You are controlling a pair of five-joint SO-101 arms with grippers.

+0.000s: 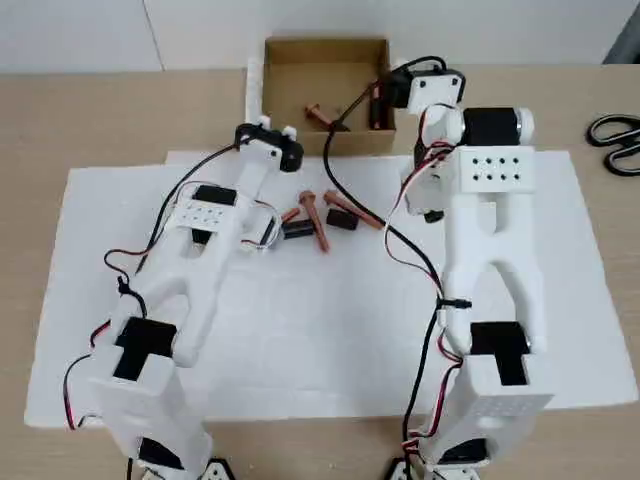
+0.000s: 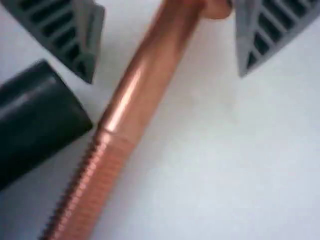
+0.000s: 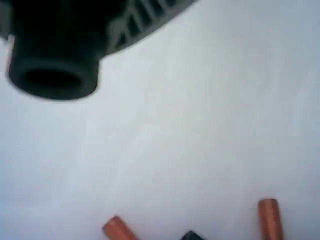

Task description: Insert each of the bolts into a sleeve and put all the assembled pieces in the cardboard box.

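Left claw wide apart astride a copper bolt; right claw tight around a black sleeve.

robotics lab bench: wooden table, foam sheet, scissors.

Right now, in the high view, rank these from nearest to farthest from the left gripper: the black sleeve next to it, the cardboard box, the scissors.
1. Black sleeve, lying just beside the left gripper.
2. Cardboard box, farther back, near the middle.
3. Scissors, far off on the right.
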